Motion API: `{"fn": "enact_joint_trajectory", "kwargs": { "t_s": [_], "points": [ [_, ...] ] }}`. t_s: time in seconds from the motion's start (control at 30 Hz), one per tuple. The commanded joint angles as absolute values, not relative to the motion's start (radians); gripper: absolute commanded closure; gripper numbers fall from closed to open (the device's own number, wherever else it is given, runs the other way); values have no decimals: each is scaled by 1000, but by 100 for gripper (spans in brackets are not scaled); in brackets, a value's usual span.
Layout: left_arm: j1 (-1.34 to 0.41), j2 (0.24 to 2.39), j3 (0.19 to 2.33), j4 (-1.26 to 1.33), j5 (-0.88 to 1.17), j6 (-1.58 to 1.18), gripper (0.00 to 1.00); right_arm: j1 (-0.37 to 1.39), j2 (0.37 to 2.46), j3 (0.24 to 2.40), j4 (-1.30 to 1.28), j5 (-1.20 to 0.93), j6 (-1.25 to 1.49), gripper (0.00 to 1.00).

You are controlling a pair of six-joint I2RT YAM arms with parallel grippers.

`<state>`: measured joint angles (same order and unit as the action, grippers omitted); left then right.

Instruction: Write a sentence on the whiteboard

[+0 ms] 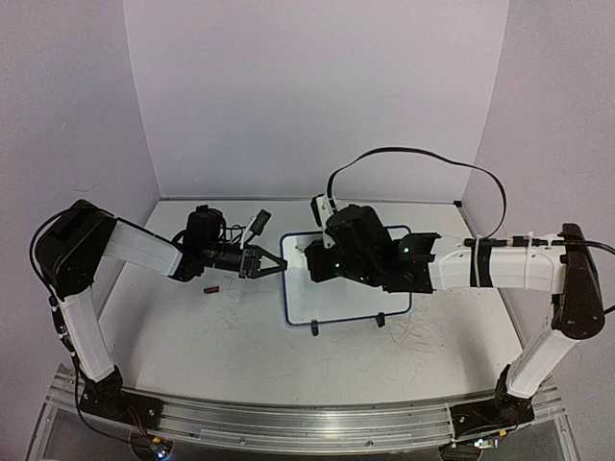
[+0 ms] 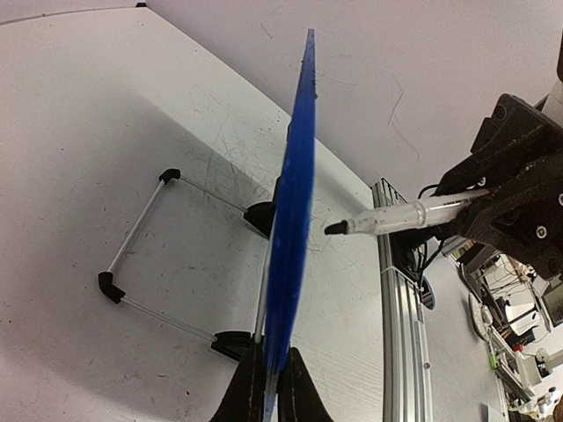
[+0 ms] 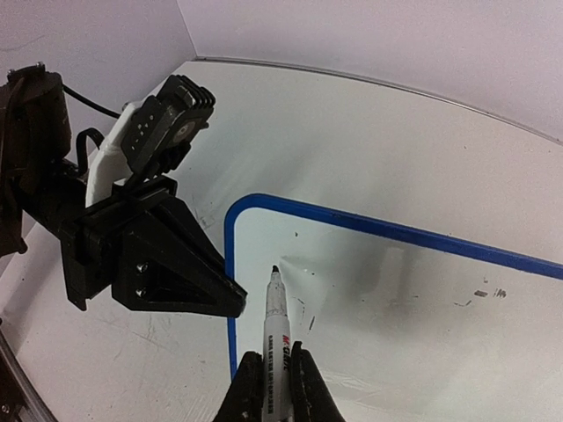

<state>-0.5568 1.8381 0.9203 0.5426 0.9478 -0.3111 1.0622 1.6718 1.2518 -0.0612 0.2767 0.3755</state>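
A pale counter (image 1: 192, 346), scuffed with fine grey scratches, is sitting inside plain lavender-white walls (image 1: 317, 96) that are closing it in at the back and on both sides. An aluminium rail (image 1: 288, 418) is running along the near edge and carrying both arm bases. A small dark red piece (image 1: 212, 288) is lying on the counter to the left of the board.

The whiteboard (image 1: 336, 305) is standing in the middle of the counter, tilted on a thin wire stand (image 2: 141, 237), with its two black feet (image 1: 314, 329) at the near edge. Its blue frame is rounding the corners, and only a few faint grey specks are showing on its white face.

The left arm (image 1: 135, 248) is reaching in low from the left, elbow bent. The left end effector (image 1: 281, 266) is lying almost level and pinching the board's left edge between narrow, closed fingers.

The right arm (image 1: 500, 264) is stretching across from the right, with its wrist hanging over the board's upper half and a black cable (image 1: 423, 158) looping behind it. The right end effector (image 3: 277, 365) is clamping a white-barrelled marker (image 3: 276, 308), uncapped, with the dark tip pointing at the board's upper-left area near the left frame. In the left wrist view the tip is sitting just beside the face with a small gap showing.
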Motion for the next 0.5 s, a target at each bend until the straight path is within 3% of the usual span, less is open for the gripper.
{"fn": "enact_joint_trajectory", "kwargs": {
  "t_s": [0.0,0.47],
  "points": [
    [-558,1839,911,552,958,-328,100,1068,1680,1292,-45,320,387,100],
    [-558,1832,909,552,962,-328,100,1068,1700,1308,-59,333,390,100]
  ]
}}
